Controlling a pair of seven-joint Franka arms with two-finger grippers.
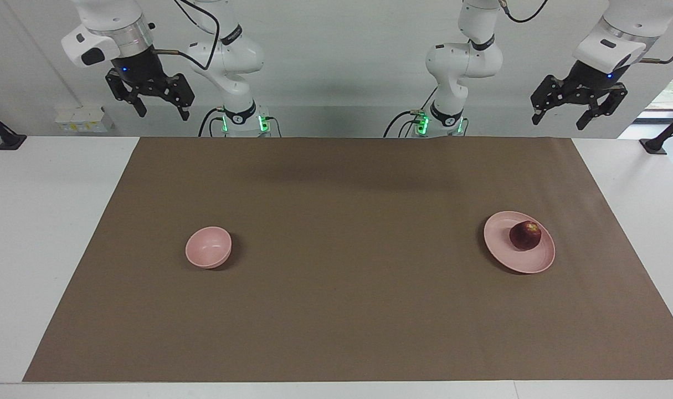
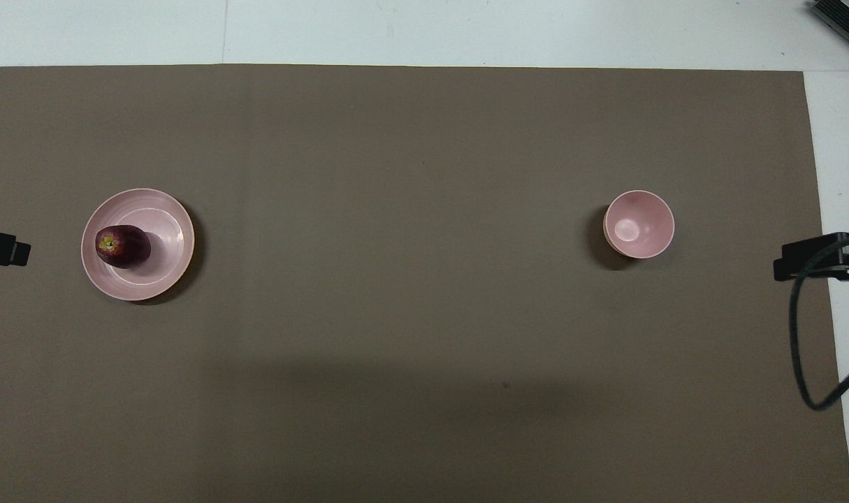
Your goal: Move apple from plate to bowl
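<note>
Two grippers, left gripper (image 1: 579,111) and right gripper (image 1: 156,102), hung open and empty; apple (image 1: 525,235) sat on plate (image 1: 505,252), bowl (image 1: 208,247) unfilled.

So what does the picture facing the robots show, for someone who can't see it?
A dark red apple sits on a pink plate at the left arm's end of a brown mat; an empty pink bowl sits toward the right arm's end. Both grippers, left and right, hang open above the table's edge.

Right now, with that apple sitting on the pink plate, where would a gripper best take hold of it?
Probably from straight above, closing on the widest middle of the apple. It sits stem end up on the plate, whose low rim would hamper a sideways reach, and nothing stands over it. The left gripper, open and raised at that end of the table, looks best placed.
</note>
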